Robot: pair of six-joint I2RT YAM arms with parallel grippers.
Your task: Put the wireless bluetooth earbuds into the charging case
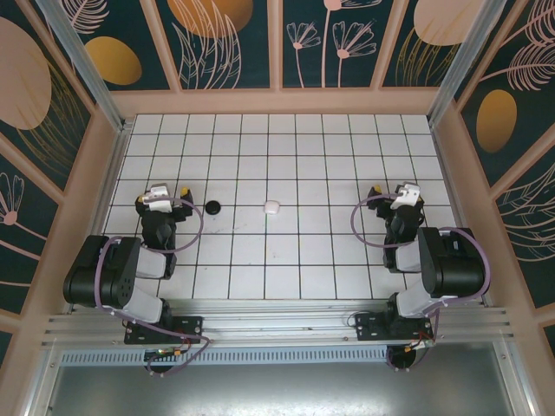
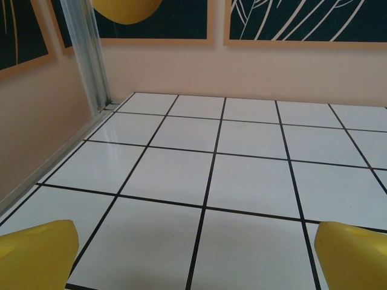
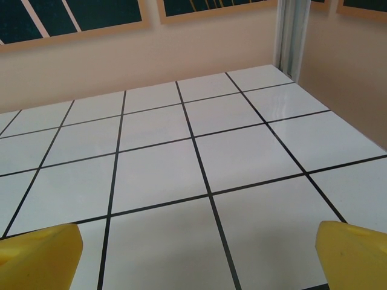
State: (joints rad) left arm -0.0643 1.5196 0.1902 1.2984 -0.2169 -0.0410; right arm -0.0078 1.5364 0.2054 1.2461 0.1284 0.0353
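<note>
Top external view: white-tiled table point(image 1: 286, 277), walled on three sides, with bare tiles all around. Left hand point(image 1: 164, 196) and right hand point(image 1: 400, 192) sit near opposite side walls, yellow fingers spread wide, nothing between them. Small black rounded piece point(image 1: 212, 206) lies near the left hand. Small white piece point(image 1: 271, 206) lies mid-table, apart from it. Earbud or case, long axis and heading: too small to tell.

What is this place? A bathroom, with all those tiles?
Probably not: it looks like a small robot practice booth. A left arm and a right arm are bolted to a metal rail at the edge of a white tiled table, boxed in by flower-painted walls.
</note>
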